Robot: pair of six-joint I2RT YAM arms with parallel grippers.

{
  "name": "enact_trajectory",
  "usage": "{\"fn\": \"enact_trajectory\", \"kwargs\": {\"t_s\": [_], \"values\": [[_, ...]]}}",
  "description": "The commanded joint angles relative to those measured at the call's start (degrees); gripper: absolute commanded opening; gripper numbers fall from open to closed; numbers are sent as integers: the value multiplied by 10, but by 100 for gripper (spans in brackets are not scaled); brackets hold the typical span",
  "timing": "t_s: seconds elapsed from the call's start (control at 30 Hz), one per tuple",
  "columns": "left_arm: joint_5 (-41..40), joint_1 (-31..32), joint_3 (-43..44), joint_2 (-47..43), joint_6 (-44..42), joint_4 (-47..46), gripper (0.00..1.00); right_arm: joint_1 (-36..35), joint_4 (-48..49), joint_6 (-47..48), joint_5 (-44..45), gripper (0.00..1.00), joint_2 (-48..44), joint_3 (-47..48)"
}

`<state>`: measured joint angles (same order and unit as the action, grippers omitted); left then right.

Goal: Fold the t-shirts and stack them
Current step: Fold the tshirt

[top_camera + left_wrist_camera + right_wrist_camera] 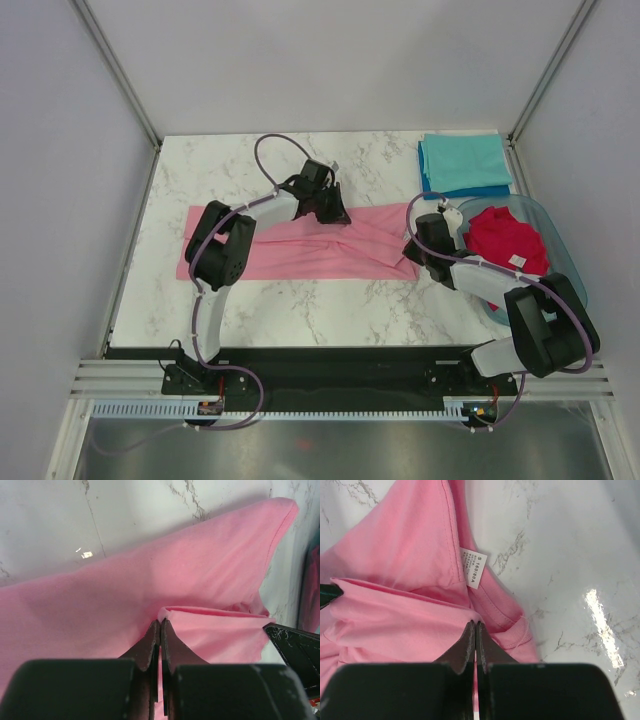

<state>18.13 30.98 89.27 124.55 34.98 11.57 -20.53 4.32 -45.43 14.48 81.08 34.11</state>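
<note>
A light pink t-shirt (pixel 290 255) lies stretched sideways across the middle of the marble table. My left gripper (pixel 338 216) is at its far edge, shut on a raised fold of the pink cloth (pixel 215 630); its tips (pixel 160 623) pinch that fold. My right gripper (pixel 411 252) is at the shirt's right end, shut on pink cloth (pixel 395 625) by the collar and its white size tag (pixel 473 568); its tips (pixel 475 624) meet on the fabric. A crimson red t-shirt (pixel 505 240) lies in the tub. Folded teal and blue t-shirts (pixel 462 165) are stacked at the back right.
A clear bluish plastic tub (pixel 562 240) stands at the right edge of the table (pixel 330 310), right beside my right arm. Grey walls and metal frame posts enclose the table on three sides.
</note>
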Motion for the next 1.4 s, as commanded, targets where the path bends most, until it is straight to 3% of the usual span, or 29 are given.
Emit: {"fn": "enact_trajectory", "kwargs": {"t_s": [0.0, 0.53, 0.73, 0.93, 0.97, 1.07, 1.27, 1.37], "values": [[-18, -7, 18, -9, 13, -15, 2, -2, 31, 21, 14, 0, 3, -3], [-28, -14, 53, 21, -19, -2, 2, -2, 40, 43, 30, 3, 33, -8], [-20, -15, 98, 40, -47, 35, 2, -2, 24, 62, 34, 13, 32, 8], [-58, -19, 117, 32, -52, 78, 21, -2, -36, 64, 41, 28, 11, 39], [-62, -21, 134, 33, -51, 109, 28, -2, -67, 63, 40, 30, 9, 46], [-60, -22, 146, 29, -59, 134, 36, -2, -119, 56, 32, 33, 1, 74], [-35, -22, 122, -9, -72, 140, 35, -4, -164, 42, -16, 29, -19, 116], [24, -22, 115, -12, -64, 138, 33, -7, -160, 38, -64, 24, -11, 133]]}}
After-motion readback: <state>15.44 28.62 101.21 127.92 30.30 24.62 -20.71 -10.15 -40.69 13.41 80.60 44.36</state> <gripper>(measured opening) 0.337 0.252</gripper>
